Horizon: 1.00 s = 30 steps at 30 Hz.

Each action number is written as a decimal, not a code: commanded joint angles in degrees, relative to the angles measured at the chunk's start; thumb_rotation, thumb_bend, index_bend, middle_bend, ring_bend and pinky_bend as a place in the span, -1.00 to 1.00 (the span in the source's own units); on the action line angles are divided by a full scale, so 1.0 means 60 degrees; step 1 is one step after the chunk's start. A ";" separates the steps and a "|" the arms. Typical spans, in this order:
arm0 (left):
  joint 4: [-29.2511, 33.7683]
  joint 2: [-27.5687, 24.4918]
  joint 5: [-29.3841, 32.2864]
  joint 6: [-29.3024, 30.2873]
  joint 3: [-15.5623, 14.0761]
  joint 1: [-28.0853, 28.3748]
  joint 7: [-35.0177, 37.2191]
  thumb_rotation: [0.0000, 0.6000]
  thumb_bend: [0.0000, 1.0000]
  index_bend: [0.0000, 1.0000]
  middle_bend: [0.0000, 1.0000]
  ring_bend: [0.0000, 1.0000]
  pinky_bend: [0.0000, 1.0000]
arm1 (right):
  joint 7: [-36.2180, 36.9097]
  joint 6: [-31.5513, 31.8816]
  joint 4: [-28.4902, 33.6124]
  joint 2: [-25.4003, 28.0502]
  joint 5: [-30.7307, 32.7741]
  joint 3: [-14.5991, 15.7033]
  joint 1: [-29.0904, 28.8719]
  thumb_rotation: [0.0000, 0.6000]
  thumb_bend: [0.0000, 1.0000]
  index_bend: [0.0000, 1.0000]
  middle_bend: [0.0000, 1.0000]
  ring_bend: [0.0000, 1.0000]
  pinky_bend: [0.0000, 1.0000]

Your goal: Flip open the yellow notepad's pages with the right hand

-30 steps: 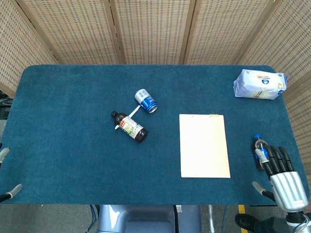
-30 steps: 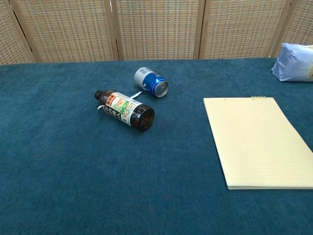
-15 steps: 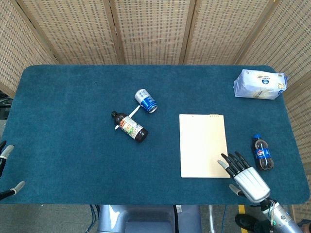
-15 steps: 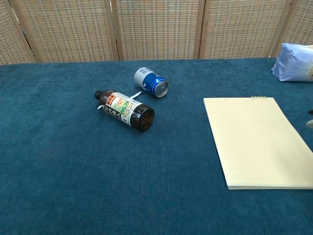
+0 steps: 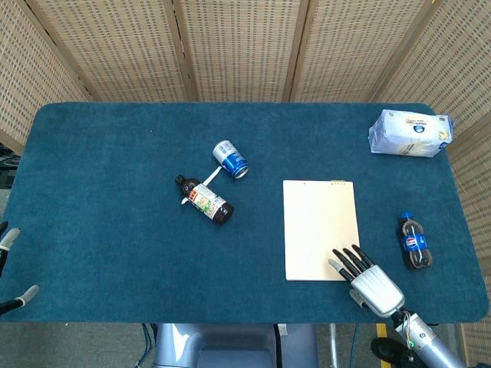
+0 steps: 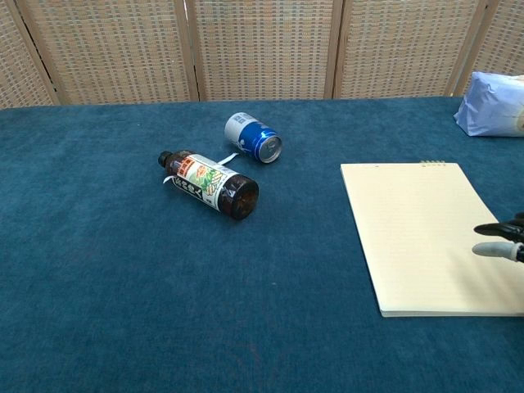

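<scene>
Wicker screen panels back a table w/ blue felt top.

Right hand: at near-right of table, fingers extended, slightly apart, holding nothing. Fingertips over near-right corner of yellow notepad; cannot tell whether touching the paper or just above it. In chest view only fingertips enter from right edge, over right margin of the pad.

Notepad: lies flat, blank ruled page uppermost, binding at far edge. Bulk of pad extends away from fingertips, toward far side of table and to their left.

Left hand: only partly visible at near-left frame edge in head view, two light-tipped digits showing, apart from each other, nothing seen between them. Well apart from all items.

Other items, ref. right fingers:
- Small cola bottle: on its side, just right of fingertips and slightly farther, off the pad, not touching hand.
- Brown bottle w/ printed label: on its side, well to left of fingers and farther, beyond pad's left edge.
- Blue can: on its side, farther still, near brown bottle; white strip lies between the two.
- White/blue packet: far-right corner of table, well beyond fingers.
</scene>
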<state>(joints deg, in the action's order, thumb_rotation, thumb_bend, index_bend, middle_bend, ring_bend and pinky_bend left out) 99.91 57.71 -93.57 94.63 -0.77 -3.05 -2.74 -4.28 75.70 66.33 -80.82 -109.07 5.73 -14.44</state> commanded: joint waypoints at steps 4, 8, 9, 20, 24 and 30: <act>0.0005 0.0000 0.0009 -0.0061 -0.0002 0.0026 -0.0032 1.00 -1.00 -1.00 -1.00 -1.00 -1.00 | -0.0214 -0.0102 -0.0184 -0.0276 0.0178 -0.0019 -0.0098 1.00 -0.07 -0.89 -1.00 -1.00 -1.00; 0.0015 0.0001 0.0017 -0.0054 0.0000 0.0021 -0.0030 1.00 -1.00 -1.00 -1.00 -1.00 -1.00 | -0.0406 -0.0264 -0.0340 -0.0475 0.0310 -0.0033 -0.0162 1.00 -0.07 -0.89 -1.00 -1.00 -1.00; 0.0016 -0.0003 0.0024 -0.0051 0.0003 0.0018 -0.0024 1.00 -1.00 -1.00 -1.00 -1.00 -1.00 | -0.0432 -0.0300 -0.0401 -0.0545 0.0364 -0.0042 -0.0176 1.00 -0.07 -0.89 -1.00 -1.00 -1.00; 0.0023 -0.0001 0.0050 -0.0111 0.0004 0.0043 -0.0046 1.00 -1.00 -1.00 -1.00 -1.00 -1.00 | -0.0730 -0.0199 -0.1325 -0.1158 0.0579 -0.0054 -0.0272 1.00 -0.07 -0.89 -1.00 -1.00 -1.00; 0.0029 -0.0006 0.0080 -0.0123 0.0016 0.0047 -0.0044 1.00 -1.00 -1.00 -1.00 -1.00 -1.00 | -0.0776 -0.0215 -0.1440 -0.1224 0.0625 0.0008 -0.0325 1.00 -0.07 -0.89 -1.00 -1.00 -1.00; 0.0036 -0.0005 0.0072 -0.0142 0.0005 0.0052 -0.0064 1.00 -1.00 -1.00 -1.00 -1.00 -1.00 | -0.0772 -0.0165 -0.1419 -0.1255 0.0682 0.0093 -0.0324 1.00 -0.07 -0.89 -1.00 -1.00 -1.00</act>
<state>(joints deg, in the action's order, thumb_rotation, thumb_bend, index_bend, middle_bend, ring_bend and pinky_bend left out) 100.12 57.68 -93.13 93.78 -0.74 -2.74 -3.12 -8.95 74.64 57.77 -88.34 -105.00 6.24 -16.41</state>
